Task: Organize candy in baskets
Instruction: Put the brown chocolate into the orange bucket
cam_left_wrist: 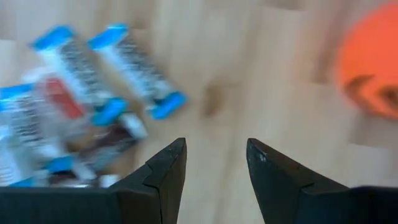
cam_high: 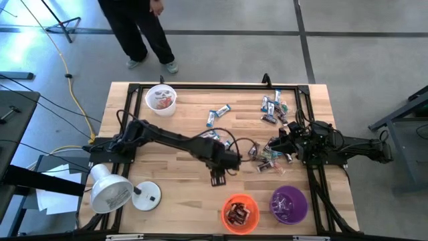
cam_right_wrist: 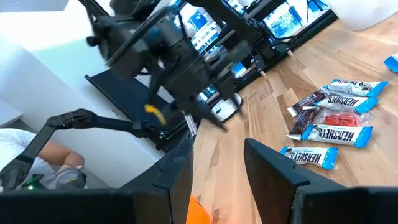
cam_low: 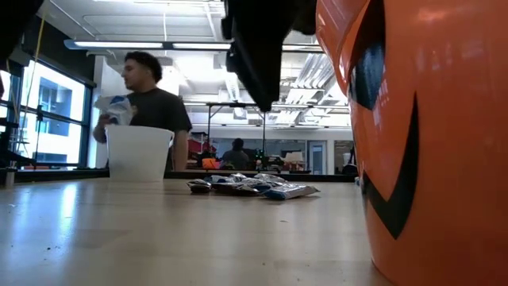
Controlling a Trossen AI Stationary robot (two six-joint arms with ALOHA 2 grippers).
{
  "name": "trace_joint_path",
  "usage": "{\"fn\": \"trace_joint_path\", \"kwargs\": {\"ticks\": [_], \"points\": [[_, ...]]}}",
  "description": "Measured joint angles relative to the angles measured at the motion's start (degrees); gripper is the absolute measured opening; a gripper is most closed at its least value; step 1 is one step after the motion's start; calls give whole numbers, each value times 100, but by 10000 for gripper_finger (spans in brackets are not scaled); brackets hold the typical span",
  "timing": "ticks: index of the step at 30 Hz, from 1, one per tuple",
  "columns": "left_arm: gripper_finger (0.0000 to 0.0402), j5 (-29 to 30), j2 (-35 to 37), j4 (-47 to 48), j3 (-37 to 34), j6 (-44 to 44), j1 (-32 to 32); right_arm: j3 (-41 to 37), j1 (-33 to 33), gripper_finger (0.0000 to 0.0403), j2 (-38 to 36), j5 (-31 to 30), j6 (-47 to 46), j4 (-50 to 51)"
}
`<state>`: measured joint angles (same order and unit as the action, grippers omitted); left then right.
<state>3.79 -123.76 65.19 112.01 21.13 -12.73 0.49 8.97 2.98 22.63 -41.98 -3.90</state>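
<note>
Hovering w/ fingers apart, left gripper [cam_left_wrist: 216, 163] holds nothing; candy [cam_left_wrist: 134, 68] lies just beyond fingertips, orange basket [cam_left_wrist: 368, 78] off to side. Right gripper [cam_right_wrist: 216, 163] fingers also apart, empty, candy beside them.

Pale planked wood desk [cam_high: 180, 201], smooth, faintly sheened. Glossy crinkled foil-like wrappers on candy [cam_right_wrist: 333, 118] beside the orange basket [cam_low: 429, 135], itself smooth shiny plastic. Matt black left tool [cam_left_wrist: 214, 174].

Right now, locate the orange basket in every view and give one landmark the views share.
High view: orange basket, near table edge, left of the purple basket.
Low view: fills the right side.
Left wrist view: upper right.
Right wrist view: not clearly visible.
Shared landmark: blue-and-white candy.
</note>
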Motion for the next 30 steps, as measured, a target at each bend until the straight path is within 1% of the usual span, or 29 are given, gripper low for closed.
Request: {"fn": "trace_joint_path", "kwargs": {"ticks": [4,9,13,16,19,25,28,30], "points": [[156,563,2,320,0,-89,238,0,-1,138,0,0,-1,-1],[156,871,7,486,-157,-190,532,0,0,138,0,0,-1,0],[156,883,113,465,-592,-165,734,0,-1,138,-1,0,0,-1],[156,881,349,243,-1124,-43,845,0,-2,138,-1,0,-1,-2],[156,823,740,-293,-1787,155,977,0,-2,138,0,0,0,0],[156,442,1602,-1890,-3282,1000,1272,0,-1,138,-3,0,-1,0],[156,215,1803,-2357,-3865,1438,1397,0,0,138,-2,0,0,2],[156,27,1846,-2583,-4125,1725,1469,0,-1,138,-2,0,-1,0]]}}
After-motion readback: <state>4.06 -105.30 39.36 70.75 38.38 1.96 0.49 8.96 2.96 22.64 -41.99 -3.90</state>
